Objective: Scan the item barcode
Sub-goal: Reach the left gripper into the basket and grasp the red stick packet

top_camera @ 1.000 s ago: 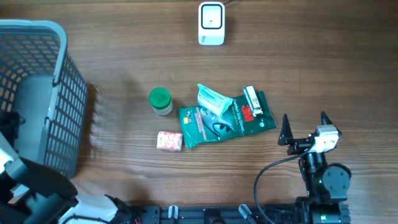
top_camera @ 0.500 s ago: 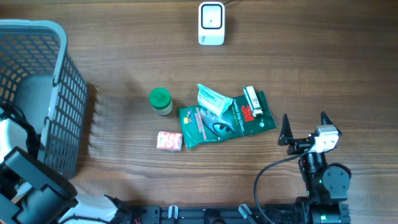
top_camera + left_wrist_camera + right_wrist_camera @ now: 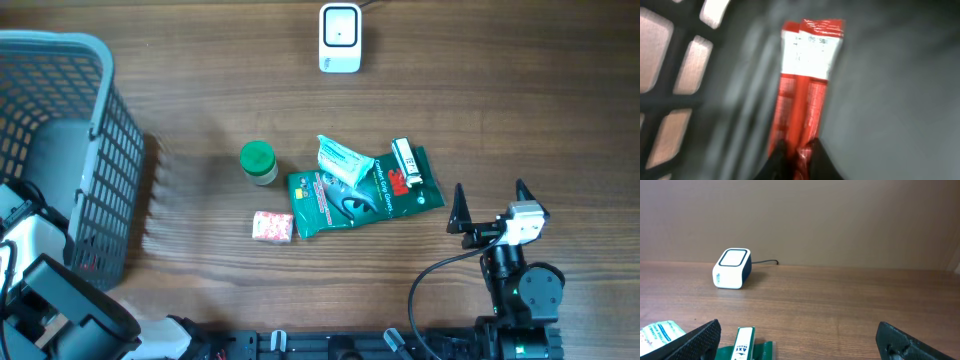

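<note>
- Left wrist view shows the packet (image 3: 807,70), red with a white label at its far end, lying on the grey floor inside the basket (image 3: 670,100).
- The left claw (image 3: 797,159) is closed on the near end of the packet, its two dark tips pinching the red seam from either side.
- We judge the packet to be light, thin and soft. It looks like a glossy sachet that will flop and swing from an end grip instead of holding flat.
- The film looks slick, so we would expect it to slip if it is jerked. The crimped end seam seems the safest place to hold it.
- Holding the near end leaves the white label uncovered. The picture is too blurred for us to tell whether the label carries the barcode.
- The scanner (image 3: 340,38) stands at the far edge of the table (image 3: 200,60), well apart from the basket.
- The right claw (image 3: 489,190) hovers with its jaws spread wide and holds nothing, near the green pack (image 3: 360,195).
</note>
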Robot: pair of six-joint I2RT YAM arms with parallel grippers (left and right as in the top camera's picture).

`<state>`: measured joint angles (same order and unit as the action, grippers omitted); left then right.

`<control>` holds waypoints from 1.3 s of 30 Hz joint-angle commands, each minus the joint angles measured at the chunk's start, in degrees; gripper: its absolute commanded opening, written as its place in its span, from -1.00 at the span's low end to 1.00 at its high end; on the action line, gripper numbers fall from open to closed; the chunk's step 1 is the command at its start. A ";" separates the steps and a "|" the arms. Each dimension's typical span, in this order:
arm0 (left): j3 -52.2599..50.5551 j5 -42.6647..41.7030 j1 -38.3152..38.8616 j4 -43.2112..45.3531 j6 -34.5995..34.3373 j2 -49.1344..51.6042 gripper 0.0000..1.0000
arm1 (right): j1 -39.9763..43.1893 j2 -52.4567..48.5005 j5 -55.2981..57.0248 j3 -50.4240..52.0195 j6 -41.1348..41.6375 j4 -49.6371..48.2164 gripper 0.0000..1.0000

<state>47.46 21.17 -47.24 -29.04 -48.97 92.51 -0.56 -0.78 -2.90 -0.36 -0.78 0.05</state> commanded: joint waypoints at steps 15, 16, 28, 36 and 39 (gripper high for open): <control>-1.09 -30.01 5.68 4.26 6.62 -1.09 0.77 | 0.09 0.35 0.35 0.07 -0.66 -0.11 1.00; -1.09 -28.11 5.75 3.15 6.62 -1.09 0.83 | 0.09 0.35 0.35 0.07 -0.66 -0.11 0.99; 18.99 -24.26 5.79 -5.90 9.64 -1.01 1.00 | 0.09 0.35 0.35 0.07 -0.68 -0.11 0.99; 24.55 -18.21 5.77 -18.08 15.56 -0.02 1.00 | 0.09 0.35 0.35 0.07 -0.66 -0.11 1.00; 24.55 -18.32 5.79 -20.33 15.91 2.82 1.00 | 0.09 0.35 0.35 0.07 -0.66 -0.11 0.99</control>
<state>71.96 1.63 -41.34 -48.60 -35.57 92.40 -0.56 -0.78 -2.90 -0.36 -0.78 0.05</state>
